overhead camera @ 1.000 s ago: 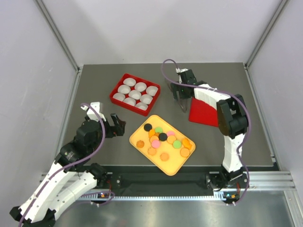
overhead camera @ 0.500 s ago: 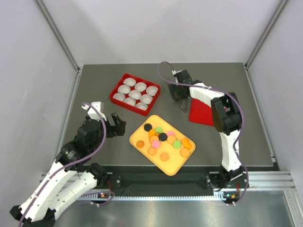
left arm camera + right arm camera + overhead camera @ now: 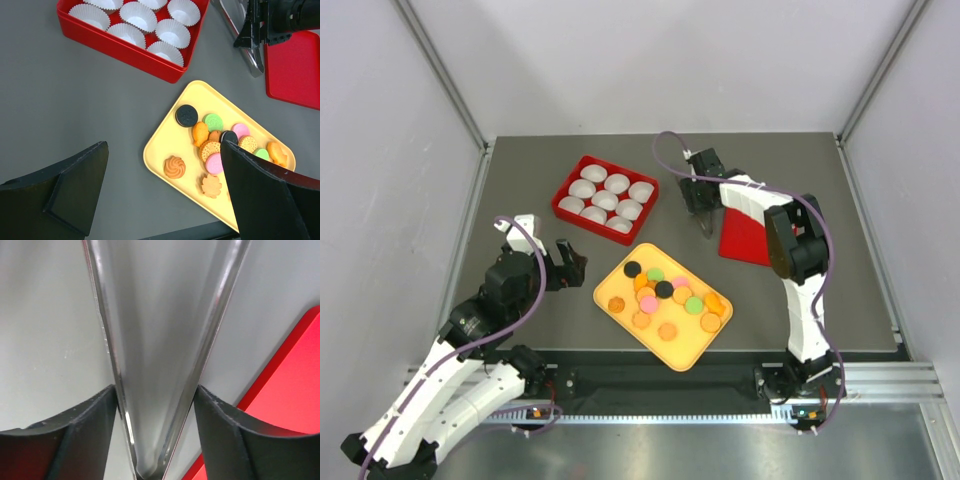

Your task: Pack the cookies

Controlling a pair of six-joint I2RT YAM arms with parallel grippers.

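The cookies (image 3: 665,292) lie in a loose heap on a yellow tray (image 3: 686,352): orange, pink, green and black pieces (image 3: 215,145). My left gripper (image 3: 164,147) hangs open above the bare table just left of the tray, holding nothing. My right gripper (image 3: 698,197) is at the back, between the red box and the red lid. Its fingers (image 3: 90,420) press on both arms of a pair of metal tongs (image 3: 160,365), near their hinged end. The tongs' tips (image 3: 708,228) point away from the tray.
A red box (image 3: 563,190) at the back left holds several white paper cups (image 3: 140,15). A flat red lid (image 3: 748,240) lies to the right of the tongs (image 3: 252,60). Grey walls surround the table.
The right gripper has narrowed from wide open until its fingers touch the tongs. The left arm has not moved.
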